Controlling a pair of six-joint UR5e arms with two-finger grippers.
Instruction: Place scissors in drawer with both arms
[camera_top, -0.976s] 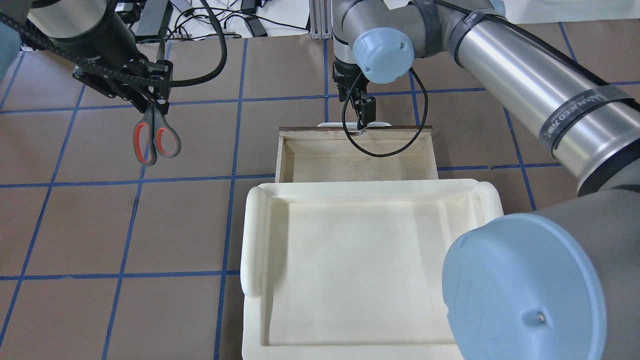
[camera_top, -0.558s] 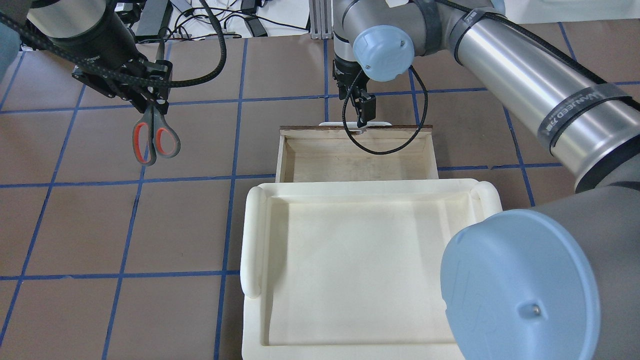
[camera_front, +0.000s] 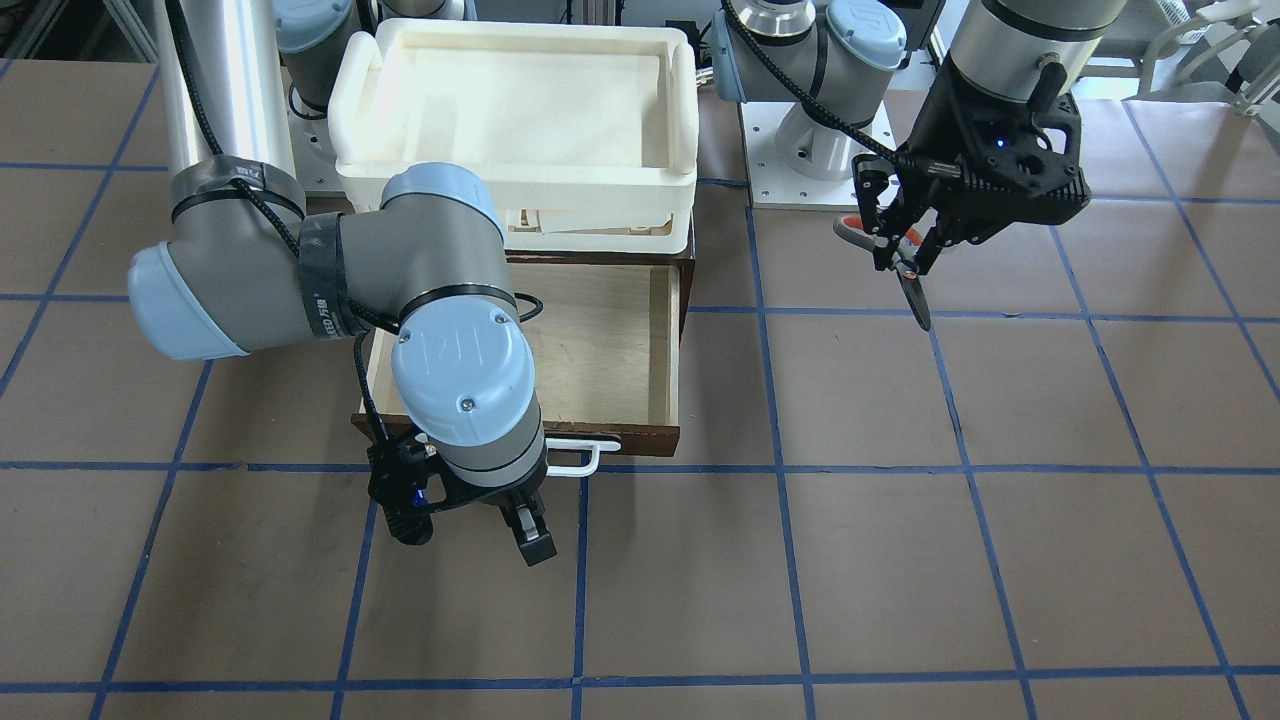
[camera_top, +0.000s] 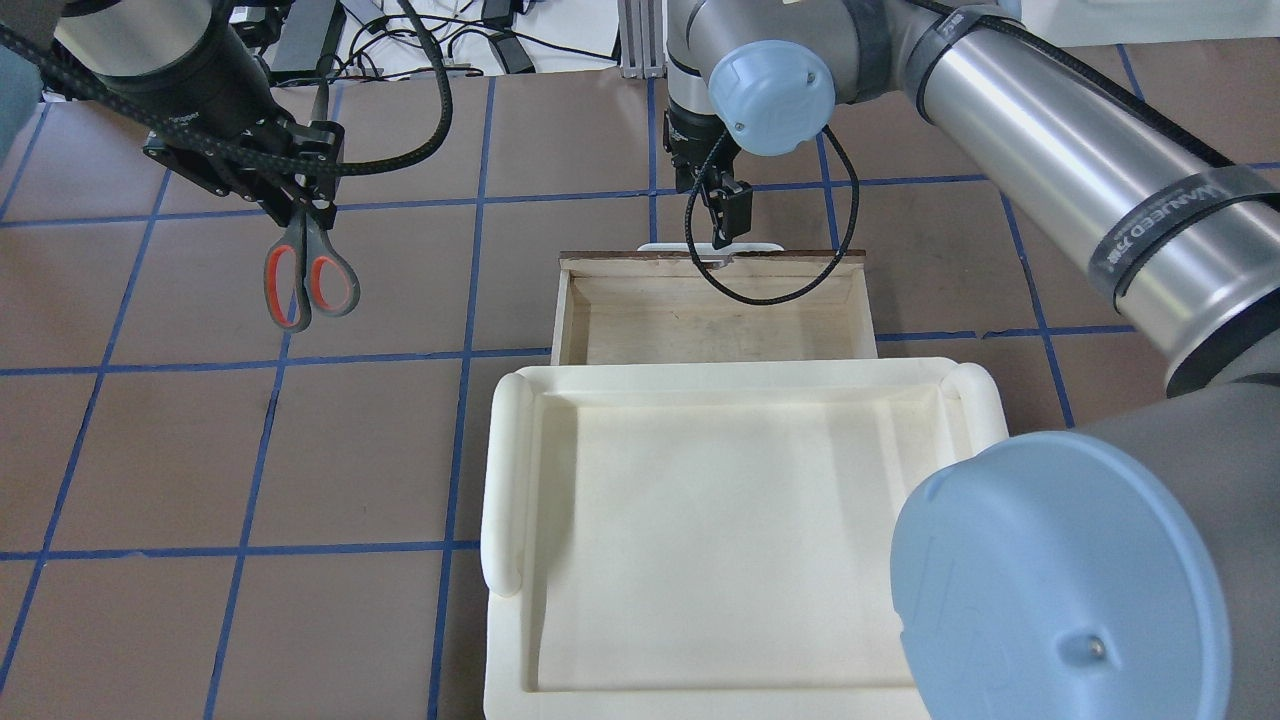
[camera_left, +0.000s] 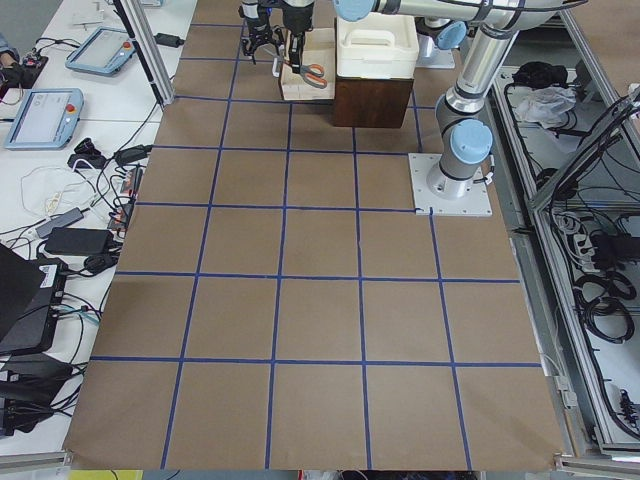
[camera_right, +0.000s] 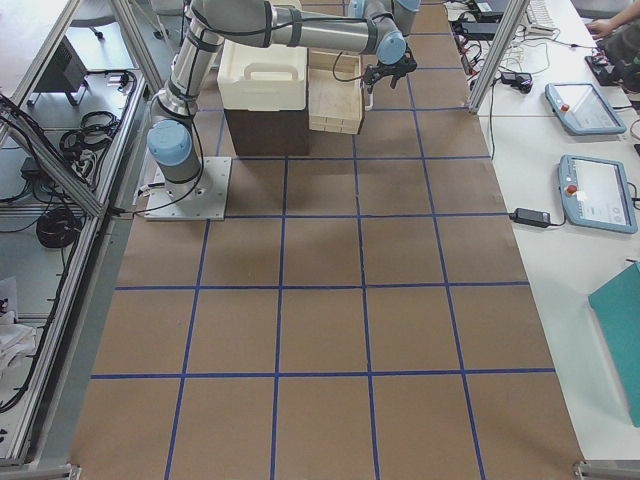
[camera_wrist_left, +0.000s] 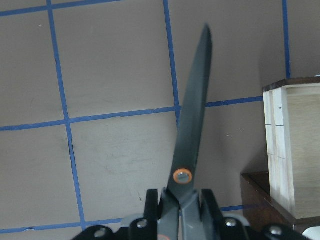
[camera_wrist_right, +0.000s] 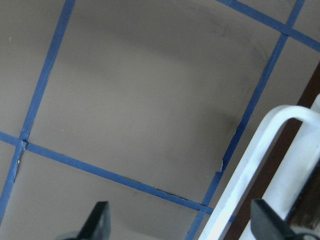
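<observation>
You've got the left gripper (camera_top: 300, 205) clamped on the one scissors (camera_top: 310, 275), airborne at 9 o'clock of the one open drawer (camera_top: 565, 310), overhead view. Right gripper (camera_wrist_right: 180, 212) fingers apart, empty, beside the white handle (camera_wrist_right: 252, 160).

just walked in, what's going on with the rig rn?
The left gripper is shut on the scissors, holding them in the air off to one side of the drawer. The drawer is pulled open, with bare plywood showing inside. The right gripper hangs open in front of the white handle, not gripping it. The scissors are not yet over the drawer.
</observation>
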